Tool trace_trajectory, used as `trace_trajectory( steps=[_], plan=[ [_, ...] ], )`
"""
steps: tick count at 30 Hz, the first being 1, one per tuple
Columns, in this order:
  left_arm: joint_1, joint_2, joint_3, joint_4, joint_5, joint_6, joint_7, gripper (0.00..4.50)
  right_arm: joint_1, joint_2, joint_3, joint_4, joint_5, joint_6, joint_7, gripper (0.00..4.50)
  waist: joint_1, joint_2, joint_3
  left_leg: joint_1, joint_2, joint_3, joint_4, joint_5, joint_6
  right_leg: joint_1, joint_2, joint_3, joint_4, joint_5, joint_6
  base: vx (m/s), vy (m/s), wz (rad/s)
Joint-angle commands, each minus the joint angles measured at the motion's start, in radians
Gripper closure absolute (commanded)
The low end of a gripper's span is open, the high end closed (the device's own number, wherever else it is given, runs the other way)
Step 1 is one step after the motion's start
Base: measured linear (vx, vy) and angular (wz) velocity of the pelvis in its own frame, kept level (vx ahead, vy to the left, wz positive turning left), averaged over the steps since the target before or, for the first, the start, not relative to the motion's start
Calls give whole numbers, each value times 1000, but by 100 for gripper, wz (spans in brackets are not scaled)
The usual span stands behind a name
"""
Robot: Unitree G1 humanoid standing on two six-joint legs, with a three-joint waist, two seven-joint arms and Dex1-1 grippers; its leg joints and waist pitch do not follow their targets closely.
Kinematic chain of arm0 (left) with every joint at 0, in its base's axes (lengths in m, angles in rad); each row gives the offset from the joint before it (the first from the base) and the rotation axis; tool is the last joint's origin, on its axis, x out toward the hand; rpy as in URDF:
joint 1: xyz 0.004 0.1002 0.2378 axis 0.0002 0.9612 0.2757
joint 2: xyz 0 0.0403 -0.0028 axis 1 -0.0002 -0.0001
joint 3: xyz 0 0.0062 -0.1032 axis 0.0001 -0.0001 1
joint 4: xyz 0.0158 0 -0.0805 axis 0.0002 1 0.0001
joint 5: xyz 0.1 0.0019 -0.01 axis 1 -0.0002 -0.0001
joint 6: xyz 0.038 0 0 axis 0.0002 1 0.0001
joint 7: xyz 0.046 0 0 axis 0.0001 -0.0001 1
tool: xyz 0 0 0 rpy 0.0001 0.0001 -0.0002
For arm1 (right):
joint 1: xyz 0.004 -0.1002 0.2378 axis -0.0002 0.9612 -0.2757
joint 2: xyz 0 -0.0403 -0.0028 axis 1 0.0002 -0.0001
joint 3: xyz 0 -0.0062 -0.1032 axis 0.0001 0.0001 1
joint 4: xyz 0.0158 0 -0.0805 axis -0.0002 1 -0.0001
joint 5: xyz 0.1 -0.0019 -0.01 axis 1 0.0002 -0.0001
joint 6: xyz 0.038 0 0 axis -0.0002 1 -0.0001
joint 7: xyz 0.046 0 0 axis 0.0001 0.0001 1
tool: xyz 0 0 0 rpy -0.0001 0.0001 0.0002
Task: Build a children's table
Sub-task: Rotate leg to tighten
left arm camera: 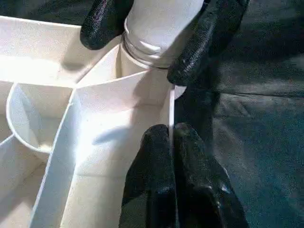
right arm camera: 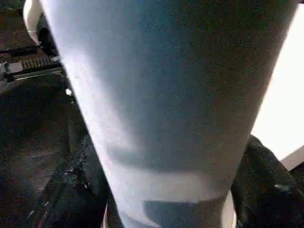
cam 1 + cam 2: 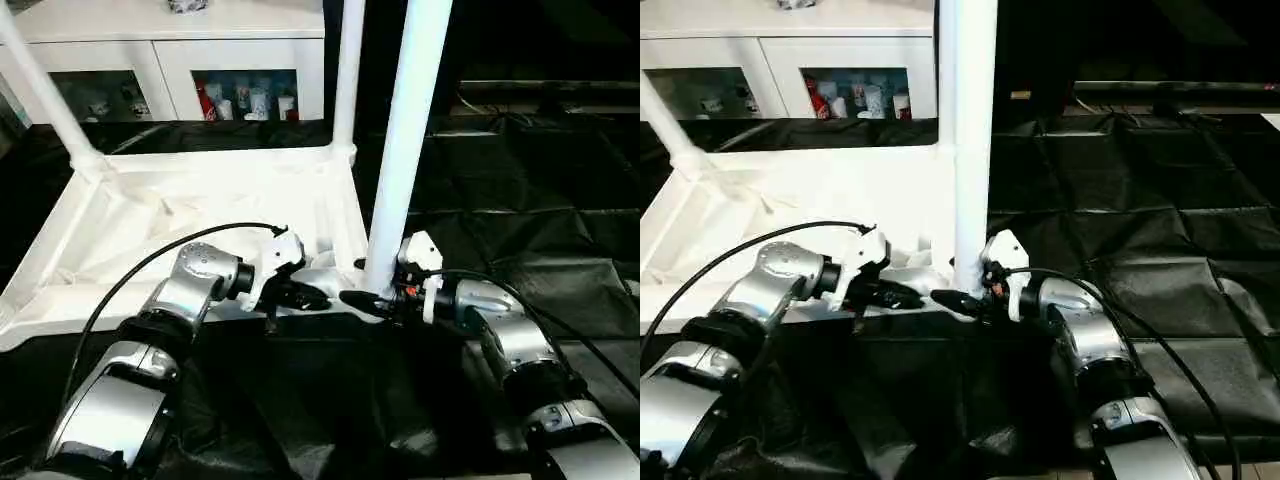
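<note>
the children's table [image 3: 190, 215] lies upside down on black sheeting [image 3: 520, 210], filling the left and middle of the left eye view, its rimmed underside up. three legs rise from its corners: one at the upper left, one at the upper middle, and the nearest leg [image 3: 405, 150] just right of centre. it looks like light, stiff, hollow plastic, smooth enough to slip, so i judge the ribs and rim the best hold on the top and the thick base the best hold on a leg.

the right gripper [image 3: 385, 292], low and right of centre, has its fingers set around the base of that leg at its corner socket. the left gripper [image 3: 300, 297], just left of it, is pinched closed on the table's thin rim wall beside the socket, steadying it.
</note>
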Motion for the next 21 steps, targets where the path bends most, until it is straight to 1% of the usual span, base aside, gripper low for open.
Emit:
trace_trajectory(
  steps=[1,3,6,9,10,11,13,14,15,16,17,18,19,20,21],
  plan=[
    [16,-2,3,-9,-22,9,-15,450,13,7,26,-10,-4,13,27,165,3,-15,-64,32,73,-41,-79,-207,58,35,-66,40,-60,-95,-258,0,0,0],
    [14,-3,4,-6,-21,8,-12,450,14,10,26,-11,-4,14,27,170,3,-13,-64,33,75,-42,-80,-214,53,34,-65,39,-61,-109,-255,0,0,0],
    [11,-8,5,-5,-18,7,8,450,19,19,29,-8,-13,15,3,180,1,-13,-64,34,74,-41,-81,-222,44,34,-64,40,-61,-111,-255,0,0,0],
    [-2,-25,11,16,2,6,95,450,6,49,20,51,-76,4,-177,182,-1,-12,-62,34,74,-43,-83,-223,31,31,-65,40,-62,-113,-255,0,0,0],
    [-11,-34,13,31,14,6,141,450,-1,64,9,78,-95,4,-263,183,-6,-12,-60,35,72,-43,-86,-248,19,31,-64,40,-66,-147,-249,0,0,0],
    [-24,-47,19,50,22,11,196,450,-7,80,-7,103,-100,12,-338,183,-9,-12,-59,33,71,-44,-87,-258,10,31,-66,41,-67,-168,-245,0,0,0],
    [-47,-75,34,79,26,19,280,450,-17,110,-38,142,-103,22,-467,183,-17,-10,-56,44,70,-49,-93,-327,-32,25,-71,44,-83,-279,-221,0,0,0],
    [-60,-93,38,93,32,25,333,450,-24,129,-62,159,-95,35,-540,183,-17,-5,-54,46,71,-51,-95,-350,-46,22,-72,46,-88,-317,-205,0,0,0],
    [-70,-109,39,103,36,31,371,450,-30,147,-82,171,-87,45,-600,183,-20,-7,-53,49,70,-51,-96,-363,-51,19,-69,46,-90,-330,-198,0,0,0],
    [-77,-122,39,111,41,37,403,450,-35,161,-97,180,-82,53,-648,183,-23,-5,-53,49,70,-53,-99,-378,-63,19,-69,46,-92,-340,-189,0,0,0],
    [-85,-138,40,120,45,45,441,450,-39,177,-110,189,-78,62,-695,183,-23,-6,-54,50,70,-54,-99,-382,-67,19,-68,46,-91,-337,-185,0,0,0],
    [-93,-160,40,130,48,56,483,450,-45,198,-120,198,-74,70,-745,183,-24,-4,-54,50,70,-53,-100,-386,-70,17,-66,47,-91,-321,-181,0,0,0],
    [-100,-189,41,140,50,64,533,450,-52,226,-123,209,-80,77,-802,183,-24,-6,-53,54,69,-52,-100,-396,-70,13,-64,47,-95,-319,-180,0,0,0],
    [-102,-203,39,141,50,66,543,450,-56,237,-115,213,-88,75,-813,183,-22,-2,-54,50,67,-54,-99,-393,-67,17,-67,47,-94,-315,-177,0,0,0],
    [-102,-205,39,141,50,66,544,450,-57,239,-113,214,-91,74,-814,183,-23,-4,-54,47,67,-54,-100,-387,-64,19,-68,47,-95,-311,-174,0,0,0]
  ],
)
